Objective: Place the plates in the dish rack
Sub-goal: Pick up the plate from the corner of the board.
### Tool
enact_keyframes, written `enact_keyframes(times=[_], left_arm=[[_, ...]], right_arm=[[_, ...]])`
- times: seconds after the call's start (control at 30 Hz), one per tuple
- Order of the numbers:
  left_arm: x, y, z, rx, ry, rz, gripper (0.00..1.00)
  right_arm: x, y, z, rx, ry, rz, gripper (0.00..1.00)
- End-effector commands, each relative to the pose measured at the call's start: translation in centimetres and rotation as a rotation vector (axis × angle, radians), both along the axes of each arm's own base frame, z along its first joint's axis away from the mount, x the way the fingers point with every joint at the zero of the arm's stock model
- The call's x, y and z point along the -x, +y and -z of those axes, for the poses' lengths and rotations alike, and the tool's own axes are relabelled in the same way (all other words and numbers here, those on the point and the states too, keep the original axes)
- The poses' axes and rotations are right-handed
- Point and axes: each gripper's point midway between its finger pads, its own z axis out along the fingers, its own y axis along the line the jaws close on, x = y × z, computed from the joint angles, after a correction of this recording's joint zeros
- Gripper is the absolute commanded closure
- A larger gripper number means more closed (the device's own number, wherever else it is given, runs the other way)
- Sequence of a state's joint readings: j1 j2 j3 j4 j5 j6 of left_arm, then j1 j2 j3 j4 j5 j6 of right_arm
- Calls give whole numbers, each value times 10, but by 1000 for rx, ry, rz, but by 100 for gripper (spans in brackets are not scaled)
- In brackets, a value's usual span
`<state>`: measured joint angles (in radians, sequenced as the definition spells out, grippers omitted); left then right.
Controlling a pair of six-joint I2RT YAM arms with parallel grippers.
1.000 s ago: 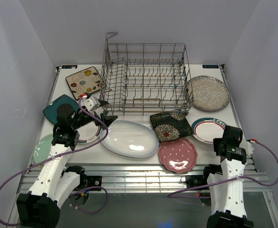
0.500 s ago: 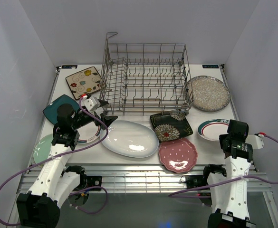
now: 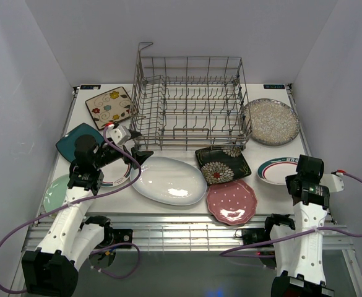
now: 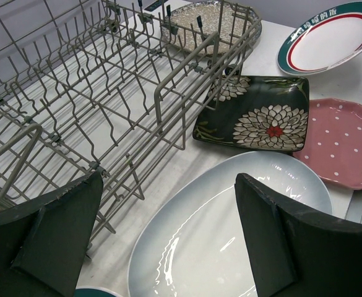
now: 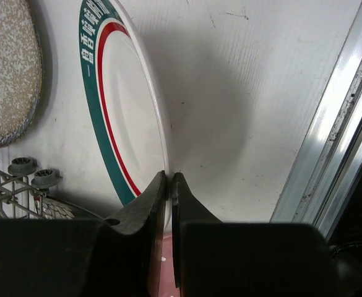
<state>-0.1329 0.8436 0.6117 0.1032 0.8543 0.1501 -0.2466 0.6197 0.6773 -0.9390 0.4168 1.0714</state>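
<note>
My right gripper is shut on the rim of a teal-rimmed round plate, which tilts up at the gripped edge. My left gripper is open and empty above the left end of the large white oval plate. The dish rack stands at the back centre with no plates in it. The black floral square plate and pink dotted plate lie in front of it. The speckled grey plate lies to its right.
A cream floral square plate, a teal square plate, a pale green plate and a second teal-rimmed plate lie on the left around my left arm. A metal rail runs along the table's right edge.
My right gripper has moved right and slightly back, and the teal-rimmed plate has shifted right with it. The left arm has not moved.
</note>
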Motion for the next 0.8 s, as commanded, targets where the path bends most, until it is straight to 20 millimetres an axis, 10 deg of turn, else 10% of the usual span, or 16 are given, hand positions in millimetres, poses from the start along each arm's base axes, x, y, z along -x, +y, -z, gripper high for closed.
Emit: enact_keyframes(times=[0.0, 0.77], left_arm=[[4, -2, 3, -8, 4, 23, 2], [-6, 4, 7, -15, -5, -36, 2]], right_arm=[[-16, -10, -34, 57, -106, 11, 92], [-43, -13, -107, 126, -246, -59, 92]])
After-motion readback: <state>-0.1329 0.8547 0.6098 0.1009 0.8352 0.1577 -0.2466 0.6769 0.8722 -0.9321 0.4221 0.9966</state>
